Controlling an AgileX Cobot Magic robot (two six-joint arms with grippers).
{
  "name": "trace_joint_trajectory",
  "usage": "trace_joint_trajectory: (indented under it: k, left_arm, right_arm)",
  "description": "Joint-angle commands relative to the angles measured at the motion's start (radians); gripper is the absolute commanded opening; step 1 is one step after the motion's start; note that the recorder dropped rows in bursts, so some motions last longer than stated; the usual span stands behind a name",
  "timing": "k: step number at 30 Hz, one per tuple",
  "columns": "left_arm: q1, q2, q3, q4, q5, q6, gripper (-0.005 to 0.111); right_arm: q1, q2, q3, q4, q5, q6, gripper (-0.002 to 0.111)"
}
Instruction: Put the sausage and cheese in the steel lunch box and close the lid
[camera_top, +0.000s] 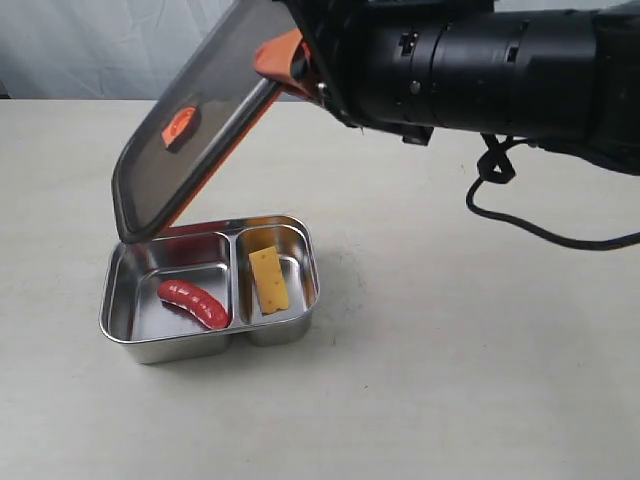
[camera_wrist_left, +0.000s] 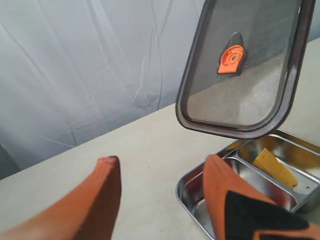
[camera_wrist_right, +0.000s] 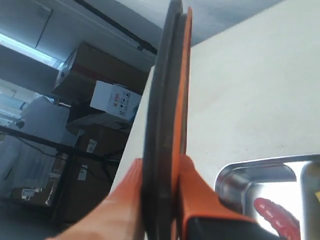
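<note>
1. Since the sausage lies in the wider compartment of the lunch box and the cheese leans in the narrower one beside it, we judge the loading part of the task done.
2. What is left, as we read it, is the closing. The lid hangs steeply tilted above the far side of the box, with its lower edge near the back rim. From these angles we cannot quite tell whether that edge touches the rim.
3. Our right gripper is clamped on the lid's upper edge, one orange finger on each face, as the right wrist view shows edge-on.
4. Our left gripper stands half open and empty, hovering over the desk near the box.
5. The box is shiny steel with rounded corners and a raised divider, mirror-like inside. The lid is dark, smoky, see-through plastic with an orange band along its underside and a small orange tab at its middle.
6. The sausage is glossy red, curved and ridged. The cheese is a flat yellow wedge. The desk is plain, pale and smooth.
</note>
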Motion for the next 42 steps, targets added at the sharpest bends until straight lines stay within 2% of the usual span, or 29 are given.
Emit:
trace_joint_trajectory:
  k: [1,14,20,23,26,30,32,35,38,39,40,42]
  left_arm:
    - [-0.009,-0.006,-0.005,-0.045,-0.015,-0.019,0.049]
    - [-0.009,-0.006,-0.005,-0.047,-0.015,-0.019,0.049]
    - [-0.009,-0.006,-0.005,-0.047,-0.015,-0.019,0.049]
    - [-0.009,-0.006,-0.005,-0.047,-0.015,-0.019,0.049]
    - [-0.009,-0.006,-0.005,-0.047,-0.015,-0.019,0.049]
    - [-0.009,-0.006,-0.005,-0.047,-0.015,-0.019,0.049]
    - [-0.009,-0.006,-0.005,-0.047,-0.015,-0.019,0.049]
    - [-0.009,-0.006,-0.005,-0.047,-0.015,-0.019,0.049]
    - [-0.009,-0.006,-0.005,-0.047,-0.015,-0.019,0.049]
    - [-0.009,-0.006,-0.005,-0.047,-0.015,-0.019,0.049]
    - [-0.009,-0.006,-0.005,-0.047,-0.015,-0.019,0.049]
    - [-0.009,-0.006,-0.005,-0.047,-0.015,-0.019,0.049]
  right_arm:
    - [0.031,-0.021,-0.023,-0.026,0.009,-0.055,-0.001]
    - [0.054,-0.023,-0.023,-0.009,0.082,-0.055,-0.001]
    - [0.131,-0.023,-0.023,0.006,0.014,-0.055,-0.001]
    - [0.156,-0.023,-0.023,-0.095,0.002,-0.015,-0.001]
    - [0.212,-0.023,-0.023,-0.240,-0.128,0.138,-0.001]
    - [0.275,-0.023,0.002,-0.276,-0.309,0.325,-0.001]
    - [0.296,-0.023,0.025,-0.404,-0.395,0.482,-0.001]
    - [0.308,-0.023,0.079,-0.744,-0.513,0.905,-0.001]
    - [0.306,-0.021,0.169,-1.283,-0.686,1.472,-0.001]
    - [0.298,-0.016,0.204,-1.430,-0.787,1.604,-0.001]
    - [0.292,-0.004,0.236,-1.533,-0.888,1.697,-0.001]
    - [0.278,0.017,0.276,-1.572,-0.970,1.784,-0.001]
